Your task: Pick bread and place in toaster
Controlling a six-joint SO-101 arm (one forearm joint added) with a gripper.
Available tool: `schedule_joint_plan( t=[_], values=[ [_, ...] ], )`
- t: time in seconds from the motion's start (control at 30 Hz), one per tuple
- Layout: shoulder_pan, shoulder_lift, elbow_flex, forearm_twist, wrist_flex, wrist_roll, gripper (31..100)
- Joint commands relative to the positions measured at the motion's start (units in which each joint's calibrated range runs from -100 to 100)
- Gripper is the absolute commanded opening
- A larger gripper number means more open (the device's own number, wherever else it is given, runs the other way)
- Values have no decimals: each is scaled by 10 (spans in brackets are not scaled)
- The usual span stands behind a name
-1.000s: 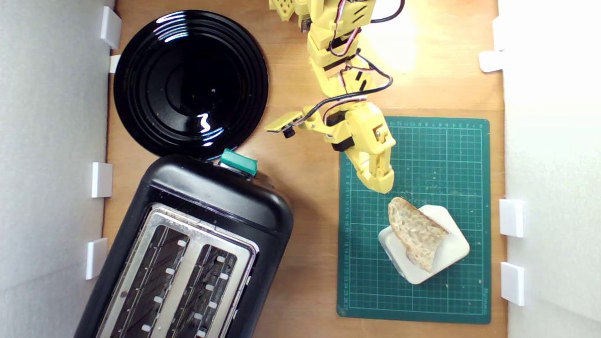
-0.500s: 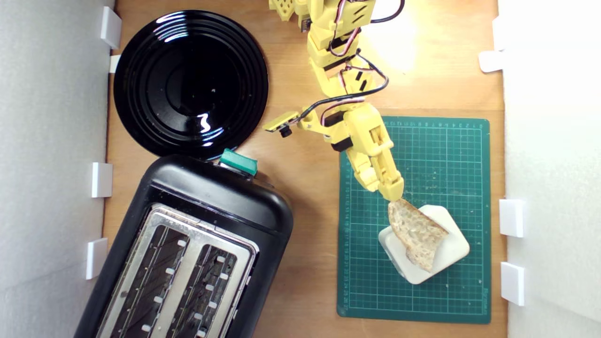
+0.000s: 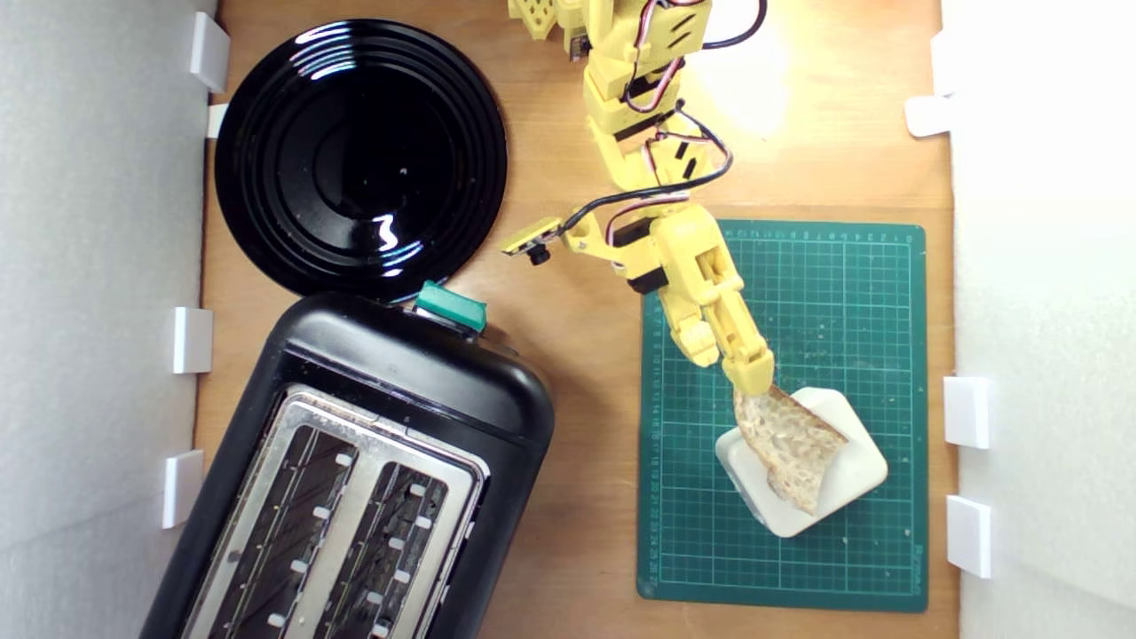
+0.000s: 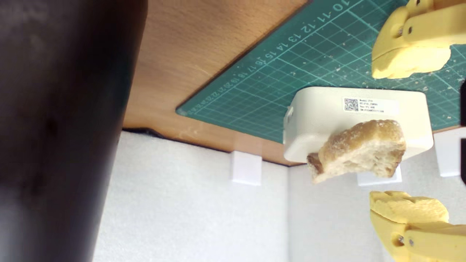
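Gripper (image 4: 409, 140) spread wide, straddling bread (image 3: 788, 441) — slice propped on white block (image 3: 854, 479), near cutting mat's (image 3: 852, 293) middle. No grasp yet; lift, carry to toaster (image 3: 355, 484) all pending.

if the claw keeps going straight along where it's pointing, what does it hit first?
Most likely the bread: the open claw points at its near end, one finger on either side. The white block under it comes next. Depth is unclear.
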Motion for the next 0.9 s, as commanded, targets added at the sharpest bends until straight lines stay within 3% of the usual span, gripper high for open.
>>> schedule_joint_plan(
  t=[0.0, 0.87],
  values=[
    [-8, -7, -22, -1, -20, -6, 958],
    [-35, 93, -166, -3, -19, 6, 958]
  ],
)
